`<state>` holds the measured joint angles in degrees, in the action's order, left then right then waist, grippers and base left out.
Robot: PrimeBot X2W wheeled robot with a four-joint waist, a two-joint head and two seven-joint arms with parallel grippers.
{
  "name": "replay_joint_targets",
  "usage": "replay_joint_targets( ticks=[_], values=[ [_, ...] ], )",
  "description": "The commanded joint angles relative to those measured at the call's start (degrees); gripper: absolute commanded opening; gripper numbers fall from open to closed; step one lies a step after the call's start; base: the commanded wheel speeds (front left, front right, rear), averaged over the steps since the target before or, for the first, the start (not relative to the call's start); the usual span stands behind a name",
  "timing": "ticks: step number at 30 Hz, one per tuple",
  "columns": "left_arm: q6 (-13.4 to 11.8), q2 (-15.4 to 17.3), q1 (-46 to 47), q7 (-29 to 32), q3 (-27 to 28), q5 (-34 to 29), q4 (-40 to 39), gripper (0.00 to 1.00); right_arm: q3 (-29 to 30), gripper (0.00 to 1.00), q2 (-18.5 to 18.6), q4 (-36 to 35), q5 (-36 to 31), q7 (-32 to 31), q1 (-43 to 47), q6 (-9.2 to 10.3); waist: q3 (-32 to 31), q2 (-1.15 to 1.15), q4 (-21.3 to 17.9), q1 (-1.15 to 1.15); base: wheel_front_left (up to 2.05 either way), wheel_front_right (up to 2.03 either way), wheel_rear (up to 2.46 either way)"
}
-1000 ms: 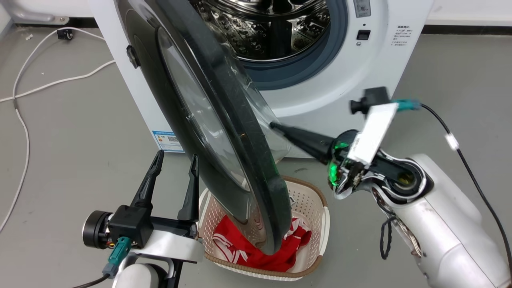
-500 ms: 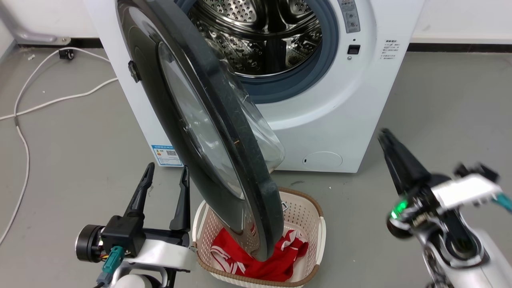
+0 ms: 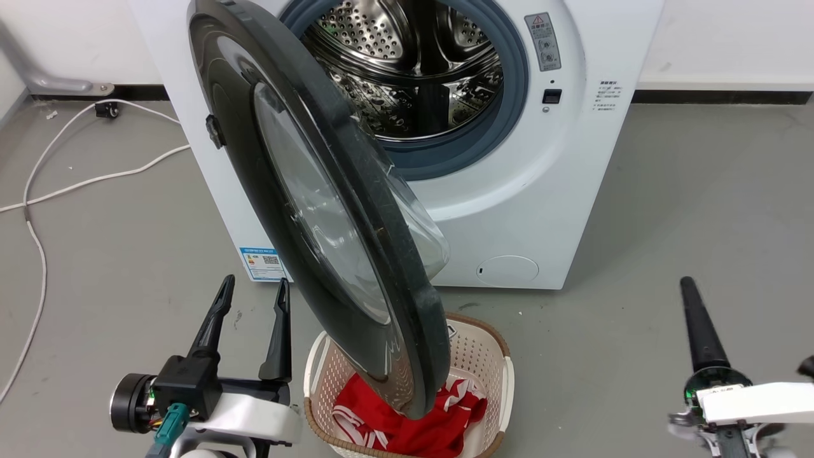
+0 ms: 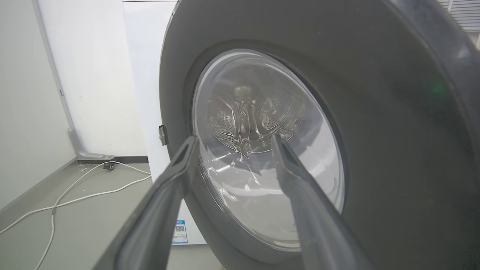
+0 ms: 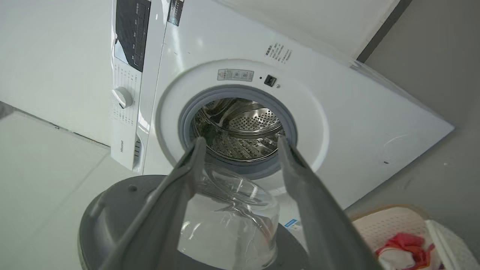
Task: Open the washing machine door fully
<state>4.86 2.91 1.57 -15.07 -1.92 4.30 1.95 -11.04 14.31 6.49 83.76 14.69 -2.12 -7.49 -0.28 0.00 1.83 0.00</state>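
Right jaws: withdrawn, open, washing machine door (image 3: 318, 216) now well to their left; left jaws open, door face apparently just ahead, so further swing could strike them.

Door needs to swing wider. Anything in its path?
Probably the left gripper: it stands open just left of the door, facing its outer side, where the door would swing. The basket sits below the door's free edge; clearance there is unclear.
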Motion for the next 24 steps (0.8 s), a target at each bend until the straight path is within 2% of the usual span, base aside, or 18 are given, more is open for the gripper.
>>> replay_joint_targets(
  ticks=[1,6,8,10,13,16,19,24],
  values=[
    [0.07,-0.04,-0.51,-0.14,0.15,0.22,0.09,1.00,2.01,1.00,-0.28,0.97,-7.81,0.43,0.99,0.00,-0.09,0.00,-0.01,0.00,0.00,0.00,0.00],
    [-0.22,-0.04,-0.80,-0.14,0.39,0.39,-0.12,1.00,12.33,1.00,-6.19,-1.90,-32.84,0.43,1.74,0.00,-0.22,0.00,-0.13,0.00,0.00,0.00,0.00],
    [-0.20,-0.03,-0.81,-0.14,0.56,0.37,-0.19,1.00,15.19,1.00,-7.39,-4.78,-44.98,0.45,2.21,0.00,-0.18,0.00,-0.25,0.00,0.00,0.00,0.00],
    [-0.22,-0.04,-0.75,-0.14,0.78,0.26,-0.32,1.00,17.22,1.00,-9.03,-7.91,-55.95,0.45,2.84,0.01,-0.09,0.00,-0.39,0.00,0.00,0.00,0.00],
    [-0.13,-0.03,-0.55,-0.14,1.09,-0.05,-0.38,1.00,17.81,1.00,-10.23,-12.66,-68.84,0.41,3.66,0.01,-0.02,0.00,-0.56,0.00,0.00,0.00,0.00],
    [0.01,-0.04,-0.44,-0.14,1.32,-0.37,-0.47,1.00,16.65,1.00,-11.05,-16.51,-76.71,-0.54,5.23,0.01,0.02,0.00,-0.69,0.00,0.00,0.00,0.00],
    [0.14,-0.04,-0.32,-0.14,1.47,-0.55,-0.63,1.00,15.32,1.00,-11.45,-18.54,-81.15,-1.45,7.16,0.01,0.09,0.00,-0.78,0.00,0.00,0.00,0.00],
    [0.22,-0.04,-0.18,-0.14,1.47,-0.67,-0.86,1.00,14.68,1.00,-11.50,-16.21,-79.56,-1.56,9.49,0.01,0.31,0.00,-0.95,0.00,0.00,0.00,0.00]
  ],
)
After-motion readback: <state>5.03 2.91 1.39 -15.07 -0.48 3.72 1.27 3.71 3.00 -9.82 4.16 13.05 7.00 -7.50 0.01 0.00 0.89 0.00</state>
